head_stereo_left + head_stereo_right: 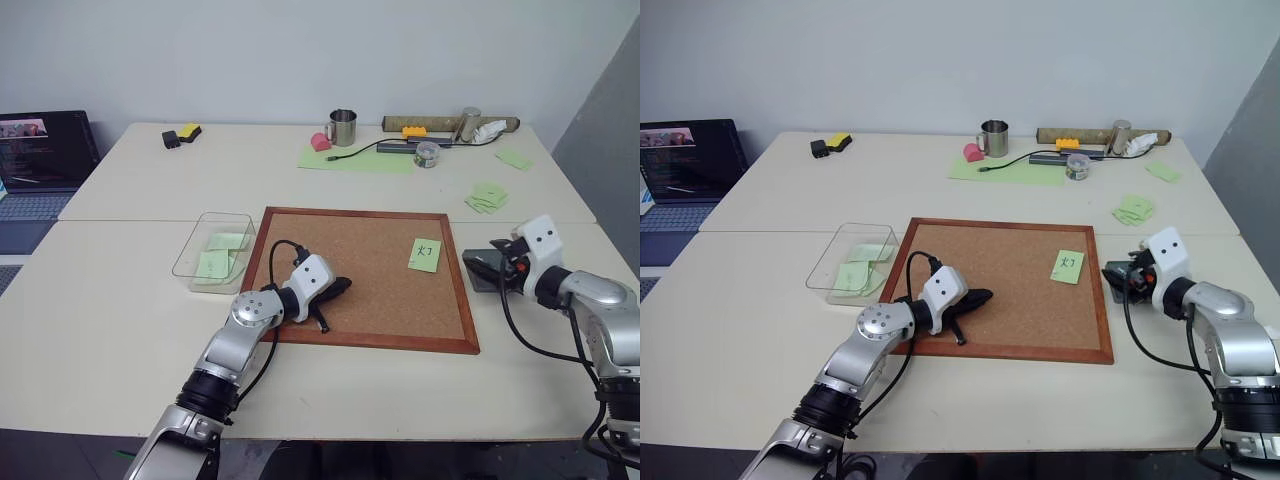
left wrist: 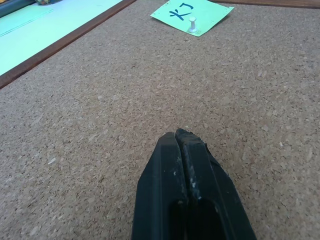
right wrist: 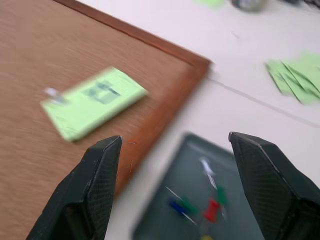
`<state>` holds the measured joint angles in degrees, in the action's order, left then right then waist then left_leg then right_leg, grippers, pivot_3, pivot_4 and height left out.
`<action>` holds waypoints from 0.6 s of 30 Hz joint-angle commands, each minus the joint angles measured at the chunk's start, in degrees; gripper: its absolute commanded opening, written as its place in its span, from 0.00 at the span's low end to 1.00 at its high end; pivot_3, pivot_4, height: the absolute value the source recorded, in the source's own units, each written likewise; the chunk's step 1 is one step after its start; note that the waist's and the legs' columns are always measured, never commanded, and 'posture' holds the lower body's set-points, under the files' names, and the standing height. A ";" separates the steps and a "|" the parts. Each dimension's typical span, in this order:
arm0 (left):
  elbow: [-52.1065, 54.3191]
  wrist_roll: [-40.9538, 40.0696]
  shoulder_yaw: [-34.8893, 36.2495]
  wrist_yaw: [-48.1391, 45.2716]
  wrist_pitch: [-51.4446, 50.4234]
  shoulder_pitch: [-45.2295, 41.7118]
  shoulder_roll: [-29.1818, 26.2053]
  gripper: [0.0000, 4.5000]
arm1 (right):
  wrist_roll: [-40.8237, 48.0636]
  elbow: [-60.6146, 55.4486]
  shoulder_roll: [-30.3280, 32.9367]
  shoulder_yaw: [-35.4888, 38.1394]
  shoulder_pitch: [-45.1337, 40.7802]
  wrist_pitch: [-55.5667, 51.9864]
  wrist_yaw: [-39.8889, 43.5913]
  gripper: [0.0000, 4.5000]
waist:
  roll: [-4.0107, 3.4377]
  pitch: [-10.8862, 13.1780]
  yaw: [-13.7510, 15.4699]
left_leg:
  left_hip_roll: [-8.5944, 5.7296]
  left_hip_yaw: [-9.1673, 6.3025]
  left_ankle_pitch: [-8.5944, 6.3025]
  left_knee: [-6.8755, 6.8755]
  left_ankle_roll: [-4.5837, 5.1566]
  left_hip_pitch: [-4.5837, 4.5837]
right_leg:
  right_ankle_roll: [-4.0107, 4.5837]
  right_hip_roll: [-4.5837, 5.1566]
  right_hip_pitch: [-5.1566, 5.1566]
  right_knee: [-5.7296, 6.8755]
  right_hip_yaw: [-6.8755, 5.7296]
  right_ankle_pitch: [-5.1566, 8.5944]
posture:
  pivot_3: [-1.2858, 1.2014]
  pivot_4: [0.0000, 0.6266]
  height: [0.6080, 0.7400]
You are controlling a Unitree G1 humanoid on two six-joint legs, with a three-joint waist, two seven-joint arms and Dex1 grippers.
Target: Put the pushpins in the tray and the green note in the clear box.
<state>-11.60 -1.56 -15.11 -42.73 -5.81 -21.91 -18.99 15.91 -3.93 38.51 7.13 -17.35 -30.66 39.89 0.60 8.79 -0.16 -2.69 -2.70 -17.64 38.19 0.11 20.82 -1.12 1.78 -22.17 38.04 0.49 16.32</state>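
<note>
Your left gripper (image 2: 182,137) rests low over the corkboard (image 1: 370,330), near its front left part, with its two black fingers pressed together and nothing between them. Your right gripper (image 3: 172,145) hangs above the dark-grey tray (image 3: 172,200), fingers spread wide and holding nothing. The tray sits on the counter (image 1: 120,300) just beside the corkboard's right edge, and several pushpins (image 3: 212,209) lie in it, red, blue, green and white among them. The green note (image 1: 425,254) with its black marks lies flat on the corkboard near the right side, and a white pin (image 2: 192,23) stands in it. The clear box (image 1: 190,255) sits just left of the corkboard with a few pale-green notes (image 1: 215,262) inside.
</note>
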 commanded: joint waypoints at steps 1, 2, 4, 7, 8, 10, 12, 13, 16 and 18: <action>-3.35 1.97 -2.28 -1.27 -1.65 1.93 -0.76 0.00 | 0.57 -2.55 -2.78 -2.91 -1.46 2.99 1.14 0.80 | 0.01 -0.01 0.04 | 0.00 0.00 0.00 0.00 0.00 0.00 | 0.00 0.00 0.00 0.00 0.00 0.00 | 0.52 0.24 1.00; -3.42 1.94 -2.27 -1.26 -1.65 1.86 -0.74 0.00 | 0.14 -2.15 -3.69 -3.86 -1.78 3.72 1.02 0.80 | 0.03 -0.02 0.03 | 0.00 0.00 0.00 0.00 0.00 0.00 | 0.00 0.00 0.00 0.00 0.00 0.00 | 0.52 0.24 1.00; -3.47 1.88 -2.28 -1.25 -1.67 1.76 -0.72 0.00 | -1.12 -0.47 -5.43 -5.83 -2.64 5.13 0.51 0.80 | 0.04 -0.03 0.00 | 0.00 0.00 0.00 0.01 -0.01 0.00 | 0.00 0.00 0.00 0.00 0.00 0.00 | 0.52 0.24 1.00; -3.29 1.83 -2.31 -1.27 -1.78 1.82 -0.73 0.00 | -2.98 3.38 -7.55 -7.97 -4.11 7.87 0.10 0.80 | 0.04 -0.03 0.04 | 0.00 -0.01 0.02 0.02 -0.04 -0.01 | 0.00 0.00 -0.01 0.01 0.00 0.00 | 0.52 0.24 1.00; -3.20 1.79 -2.30 -1.28 -1.83 1.86 -0.73 0.00 | -3.25 4.47 -8.32 -8.48 -4.78 8.36 -0.04 0.80 | 0.04 -0.03 0.04 | 0.00 -0.01 0.03 0.02 -0.05 -0.01 | 0.00 0.00 -0.01 0.01 0.00 0.00 | 0.52 0.24 1.00; -3.09 1.73 -2.29 -1.29 -1.90 1.90 -0.74 0.00 | -3.82 6.52 -9.51 -9.35 -6.03 9.37 -0.27 0.80 | 0.04 -0.03 0.02 | 0.00 -0.01 0.08 0.01 -0.14 -0.01 | 0.00 0.00 -0.01 -0.01 0.00 0.00 | 0.52 0.24 1.00; -2.94 1.68 -2.28 -1.28 -1.99 1.94 -0.71 0.00 | -4.41 8.45 -10.48 -9.83 -6.93 10.41 -0.21 0.80 | 0.04 -0.03 0.03 | 0.00 -0.01 0.09 0.01 -0.17 -0.01 | 0.00 0.00 -0.02 0.01 0.00 0.00 | 0.52 0.24 1.00; -2.89 1.65 -2.26 -1.27 -2.03 1.97 -0.69 0.00 | -4.66 9.28 -10.87 -9.99 -7.24 10.89 -0.15 0.80 | 0.04 -0.04 0.02 | 0.00 -0.01 0.10 0.01 -0.17 -0.01 | 0.00 0.00 -0.03 0.01 0.00 0.00 | 0.52 0.24 1.00; -2.72 1.60 -2.23 -1.26 -2.04 2.13 -0.71 0.00 | -5.33 11.61 -11.73 -10.28 -7.95 12.24 -0.32 0.80 | 0.05 -0.04 0.02 | 0.00 -0.01 0.10 0.02 -0.18 0.00 | 0.00 0.00 -0.02 0.01 -0.01 0.00 | 0.52 0.24 1.00; -2.62 1.58 -2.22 -1.24 -2.07 2.22 -0.71 0.00 | -5.66 12.96 -12.27 -10.17 -8.26 13.01 -0.53 0.72 | 0.05 -0.04 0.02 | 0.00 -0.01 0.11 0.02 -0.18 0.00 | 0.00 0.00 -0.02 0.01 0.00 0.00 | 0.52 0.24 1.00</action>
<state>-11.75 -1.59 -15.31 -42.85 -5.78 -22.02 -19.01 10.45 8.60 26.39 -3.59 -24.12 -19.74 39.72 0.64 8.75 -0.13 -2.70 -2.71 -17.53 38.20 -0.07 20.81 -1.11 1.79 -22.19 38.05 0.50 16.32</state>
